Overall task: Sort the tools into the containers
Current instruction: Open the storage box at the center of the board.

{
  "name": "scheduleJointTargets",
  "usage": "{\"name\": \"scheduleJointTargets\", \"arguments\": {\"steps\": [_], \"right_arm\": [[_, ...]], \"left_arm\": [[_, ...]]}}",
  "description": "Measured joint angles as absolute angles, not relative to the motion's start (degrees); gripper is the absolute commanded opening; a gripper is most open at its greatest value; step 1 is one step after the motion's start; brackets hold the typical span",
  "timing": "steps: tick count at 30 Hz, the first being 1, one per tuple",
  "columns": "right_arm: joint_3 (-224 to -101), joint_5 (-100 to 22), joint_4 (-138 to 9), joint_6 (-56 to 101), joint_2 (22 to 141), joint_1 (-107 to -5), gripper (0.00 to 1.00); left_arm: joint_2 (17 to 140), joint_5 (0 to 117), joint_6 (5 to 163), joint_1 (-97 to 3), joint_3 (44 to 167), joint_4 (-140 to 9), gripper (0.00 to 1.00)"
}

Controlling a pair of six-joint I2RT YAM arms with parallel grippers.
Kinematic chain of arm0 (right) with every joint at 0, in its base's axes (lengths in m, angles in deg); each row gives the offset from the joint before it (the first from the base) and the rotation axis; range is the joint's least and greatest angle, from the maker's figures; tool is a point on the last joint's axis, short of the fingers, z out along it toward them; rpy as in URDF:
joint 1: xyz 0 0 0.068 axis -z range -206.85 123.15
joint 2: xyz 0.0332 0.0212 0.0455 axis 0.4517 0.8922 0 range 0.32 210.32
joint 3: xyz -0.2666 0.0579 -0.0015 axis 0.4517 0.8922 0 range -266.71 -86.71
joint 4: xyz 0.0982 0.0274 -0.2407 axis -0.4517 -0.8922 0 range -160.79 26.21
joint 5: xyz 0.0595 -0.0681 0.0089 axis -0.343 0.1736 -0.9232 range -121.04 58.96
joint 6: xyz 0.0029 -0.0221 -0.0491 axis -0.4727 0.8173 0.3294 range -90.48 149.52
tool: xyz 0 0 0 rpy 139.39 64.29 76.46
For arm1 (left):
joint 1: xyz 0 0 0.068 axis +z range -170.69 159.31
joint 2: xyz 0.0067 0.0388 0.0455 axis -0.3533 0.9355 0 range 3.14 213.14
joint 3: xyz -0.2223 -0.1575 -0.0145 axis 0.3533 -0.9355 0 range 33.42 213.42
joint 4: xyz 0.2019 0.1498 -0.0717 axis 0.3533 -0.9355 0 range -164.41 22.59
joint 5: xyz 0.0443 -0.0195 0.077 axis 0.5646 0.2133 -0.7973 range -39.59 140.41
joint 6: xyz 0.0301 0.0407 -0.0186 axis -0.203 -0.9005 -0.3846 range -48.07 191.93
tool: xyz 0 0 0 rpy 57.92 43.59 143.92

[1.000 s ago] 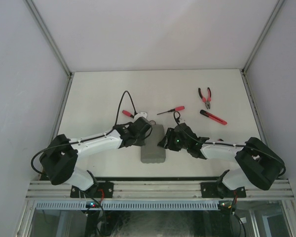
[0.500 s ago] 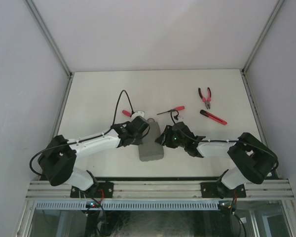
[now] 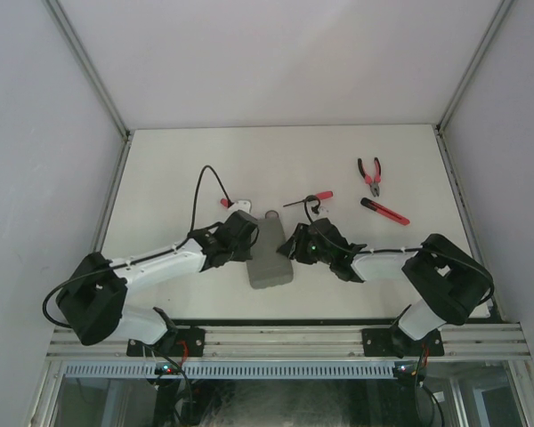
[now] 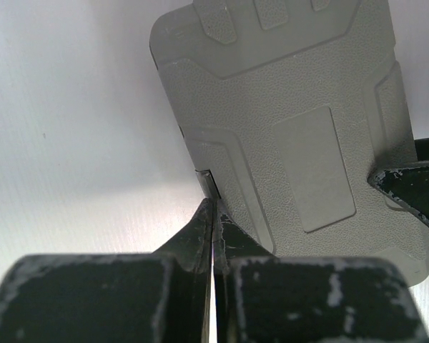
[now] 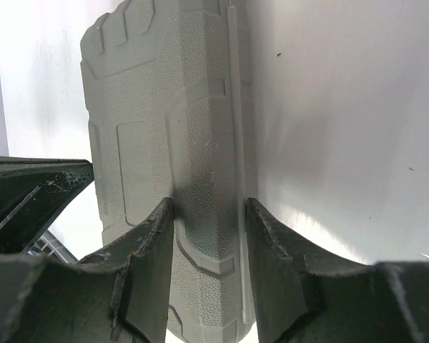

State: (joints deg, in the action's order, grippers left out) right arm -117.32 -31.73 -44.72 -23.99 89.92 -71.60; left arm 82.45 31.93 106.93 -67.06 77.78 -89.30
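Case (image 3: 270, 256) nudged left, left hand (image 4: 213, 211) at edge

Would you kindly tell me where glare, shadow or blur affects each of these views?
Top view: even light, sharp, the pliers small. Left wrist view: the table glares white; the dark left fingers are soft. Right wrist view: shadow on the grey case between the right fingers.

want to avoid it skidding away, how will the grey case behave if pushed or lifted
The grey case looks like rigid moulded plastic, so probably stiff. Its pebbled texture should make it less slippery to hold. Flat-faced, it would likely slide on the smooth table, not roll.
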Motion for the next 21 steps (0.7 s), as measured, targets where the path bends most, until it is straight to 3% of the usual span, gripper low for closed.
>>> {"name": "scheduleJointTargets", "arguments": {"steps": [21], "right_arm": [[-117.7, -31.3, -42.3, -24.0, 91.5, -71.7, 0.13]], "left_arm": [[76.3, 35.9, 109.9, -63.3, 71.1, -84.4, 0.0]]}}
